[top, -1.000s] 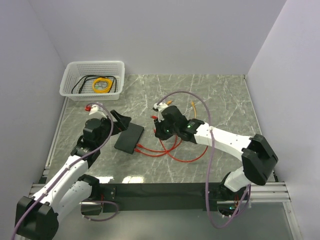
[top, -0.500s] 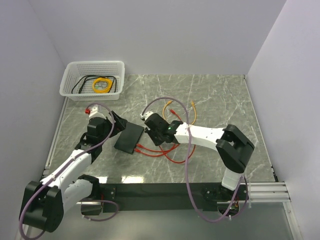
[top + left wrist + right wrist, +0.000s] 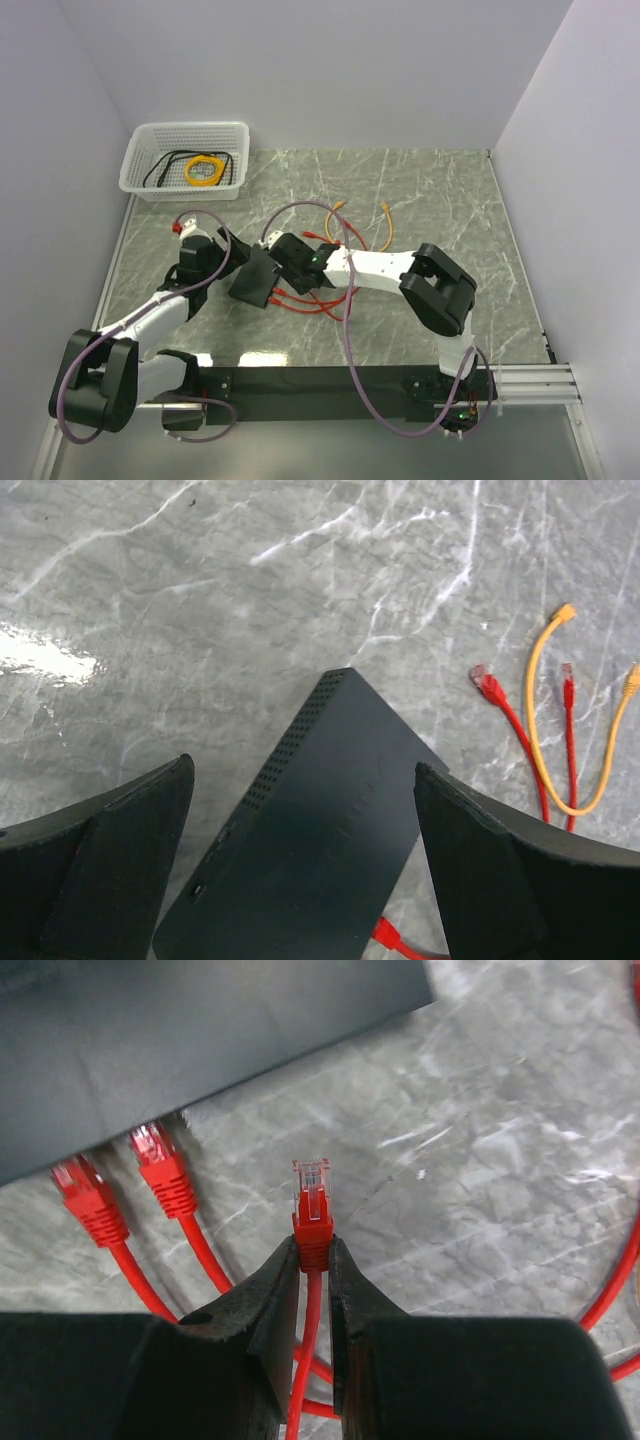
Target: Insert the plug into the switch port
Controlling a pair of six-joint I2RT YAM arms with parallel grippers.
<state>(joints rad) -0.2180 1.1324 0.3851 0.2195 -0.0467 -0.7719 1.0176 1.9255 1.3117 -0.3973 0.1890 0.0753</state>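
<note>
On the left part of the marble table [image 3: 440,200], the flat black switch box [image 3: 258,278] lies with both arms close to it. The faint marks on its top are too blurred to be read from the left wrist view.

The right gripper [image 3: 313,1250] is clenched on the plug [image 3: 311,1195]. Its two fingers pinch the red boot low down, where the thin red cord [image 3: 303,1350] enters it. The long axis of the plug runs in line with the fingers. The clear tip points straight away from the gripper, toward the near edge of the box [image 3: 200,1030]. The tip stands a little apart from that edge, above the bare marble, and it does not touch the box.

Just to the left of it, two other red plugs [image 3: 160,1170] reach the same edge side by side. Whether they sit fully inside cannot be told. The switch port itself is hidden, because that side of the box is in shadow under the top.

The left gripper [image 3: 302,770] is released and spread wide. It has one finger [image 3: 120,860] on each side of the box, whose corner points away from the camera, and it grasps nothing.

Beyond the box, an orange-yellow cord [image 3: 545,730] and two loose red connectors [image 3: 487,685] lie on the marble. At the far left corner stands a white mesh basket [image 3: 140,165] with a yellow coil [image 3: 205,170] inside.
</note>
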